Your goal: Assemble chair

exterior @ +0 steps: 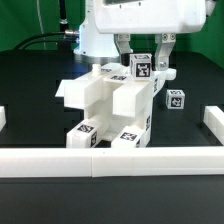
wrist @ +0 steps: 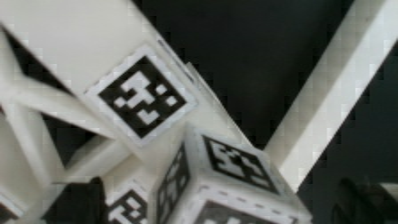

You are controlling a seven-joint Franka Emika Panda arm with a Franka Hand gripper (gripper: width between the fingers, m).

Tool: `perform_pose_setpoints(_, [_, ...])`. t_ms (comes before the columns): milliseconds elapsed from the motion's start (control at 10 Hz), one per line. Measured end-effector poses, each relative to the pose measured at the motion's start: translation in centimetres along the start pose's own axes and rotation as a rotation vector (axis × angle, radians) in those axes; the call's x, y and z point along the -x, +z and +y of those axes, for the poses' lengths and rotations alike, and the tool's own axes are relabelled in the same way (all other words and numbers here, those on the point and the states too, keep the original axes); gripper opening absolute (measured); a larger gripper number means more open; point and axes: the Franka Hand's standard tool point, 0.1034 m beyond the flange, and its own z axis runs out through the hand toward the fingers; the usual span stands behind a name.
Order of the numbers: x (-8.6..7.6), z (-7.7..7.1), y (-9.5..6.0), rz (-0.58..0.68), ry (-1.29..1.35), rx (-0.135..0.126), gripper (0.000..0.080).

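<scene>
The partly joined white chair [exterior: 108, 108] stands mid-table, with tags on its front faces. My gripper [exterior: 143, 58] hangs over its far right side. The two fingers [exterior: 122, 50] straddle a white chair part with a black-and-white tag [exterior: 143, 68] and are open. In the wrist view this tagged part [wrist: 228, 170] shows close up at the bottom centre, among slanting white chair bars [wrist: 329, 90] and another tagged face [wrist: 143, 95]. My own black fingertips show at the bottom left and right there. A small loose tagged block [exterior: 176, 98] lies on the table at the exterior view's right.
A long white border rail [exterior: 110, 160] runs along the front, with side rails at the exterior view's left [exterior: 3, 118] and right [exterior: 213, 125]. The arm's white body [exterior: 140, 18] stands over the back of the black table.
</scene>
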Motion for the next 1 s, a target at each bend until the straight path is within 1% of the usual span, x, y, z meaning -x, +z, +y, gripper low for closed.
perform_pose_setpoints(300, [-0.01, 0.01, 0.01, 0.0, -0.246, 0.0, 0.0649])
perform_pose_setpoints(400, [-0.01, 0.02, 0.01, 0.0, -0.278, 0.001, 0.0649])
perform_pose_setpoints(500, [-0.12, 0.09, 0.01, 0.004, -0.457, 0.007, 0.0649])
perform_pose_setpoints(700, [0.02, -0.2, -0.12, 0.006, -0.637, 0.007, 0.0649])
perform_pose_setpoints(800, [0.0, -0.12, -0.05, 0.004, -0.619, 0.007, 0.0649])
perform_pose_setpoints(900, [0.09, 0.1, 0.0, -0.013, -0.618, 0.015, 0.0649])
perform_pose_setpoints(1000, [0.16, 0.09, 0.03, -0.014, -0.63, 0.016, 0.0649])
